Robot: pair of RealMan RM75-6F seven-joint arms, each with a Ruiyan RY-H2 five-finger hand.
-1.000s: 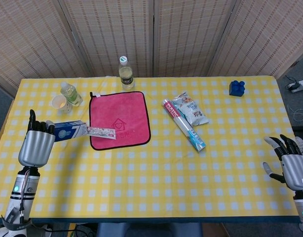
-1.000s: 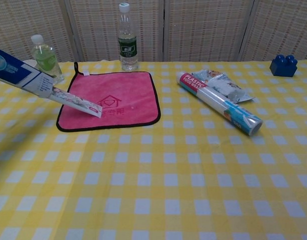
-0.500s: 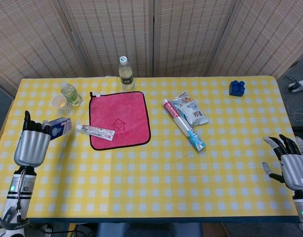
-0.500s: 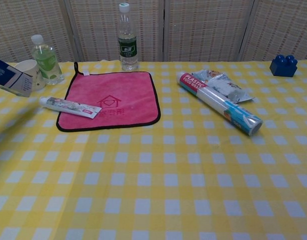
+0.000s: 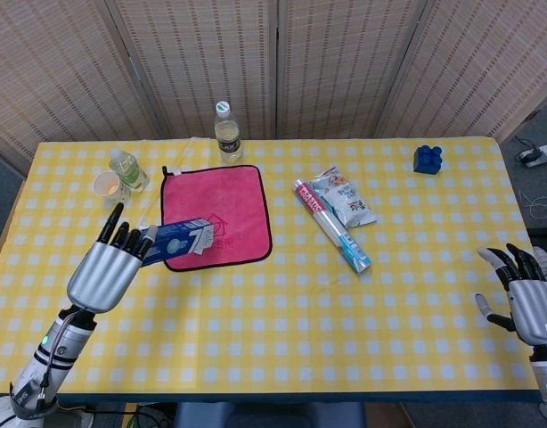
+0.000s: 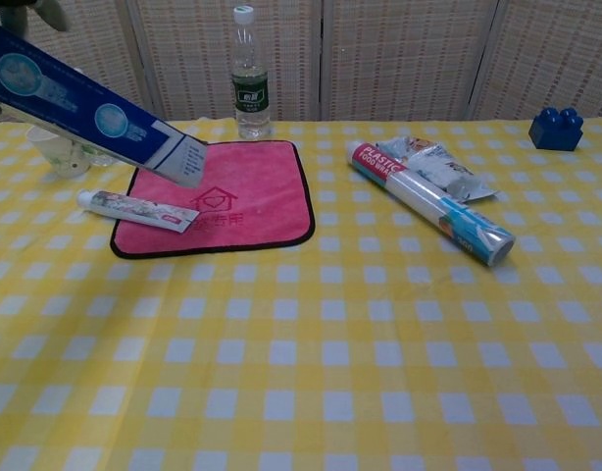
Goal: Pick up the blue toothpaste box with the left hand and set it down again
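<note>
My left hand grips one end of the blue toothpaste box and holds it in the air, tilted, over the left edge of the pink cloth. In the chest view the box slants down from the upper left, its white end above the cloth. A toothpaste tube lies on the table under the box, half on the cloth; the head view hides it. Far right, near the table's front edge, my right hand is open and holds nothing.
A water bottle stands behind the cloth. A small green bottle and a paper cup stand at the back left. A plastic wrap roll and a snack bag lie mid-table, with a blue brick at the back right.
The tube slid out of the box and now lies on the table. My left hand first drew the box left, then swung it right and up over the tube. The right hand has not moved.
</note>
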